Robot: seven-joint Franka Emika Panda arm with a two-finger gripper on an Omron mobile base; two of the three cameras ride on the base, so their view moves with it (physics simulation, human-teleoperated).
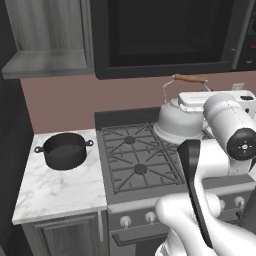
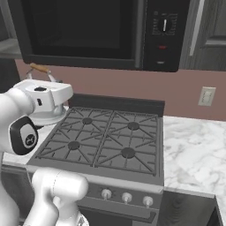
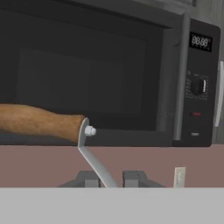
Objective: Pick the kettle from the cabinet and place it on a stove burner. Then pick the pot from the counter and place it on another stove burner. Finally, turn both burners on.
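Hanging over the rear of the stove, the arm's end effector was clamped on the thin metal strut of the kettle handle, its two dark tips standing apart with that strut rising between them in the hand view. The stove served as the landmark: its black grates spread across the middle, silver knobs ran along its front, the microwave hung above it, and the open cabinet sat up and off its left side.

The kettle hung or rested at the stove's rear, by the left base view nearer the right rear burner, by the right base view out at the far left rear edge; whether its base touched the grate could not be told. Its wooden handle top ran crosswise from the end effector, reaching away to one side in the hand view, so the grip sat at one end of the arch, not its middle.

The relation the coming move seemed to turn on was sideways: the kettle was not yet lined up over a burner, so it still had to be carried across before lowering and release.

The pot stood on the counter to the stove's left, well apart from the kettle, its two loop handles lined up along the stove's front edge.
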